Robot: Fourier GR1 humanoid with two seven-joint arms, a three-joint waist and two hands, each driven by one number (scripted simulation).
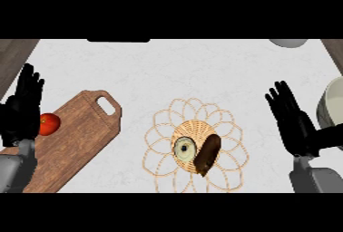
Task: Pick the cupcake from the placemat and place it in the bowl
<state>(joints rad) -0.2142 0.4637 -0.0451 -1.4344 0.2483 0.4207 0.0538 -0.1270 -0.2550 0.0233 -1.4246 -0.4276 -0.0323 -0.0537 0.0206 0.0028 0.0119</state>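
A cupcake (198, 151) stands upright at the middle of a woven wicker placemat (194, 144) with looped edges; its pale frosted top faces up and a separate dark brown item lies to its right. My right hand (295, 122) stands open to the right of the placemat, fingers up, apart from the cupcake. At the left edge my left hand (20, 111) rests open, fingers up. A pale bowl (331, 108) shows partly at the right edge, just past my right hand.
A wooden cutting board (74, 136) with a handle hole lies at the left, with a red tomato (48, 124) at its left side beside my left hand. A white object (289, 42) sits at the far right top. Dark wood borders both upper corners.
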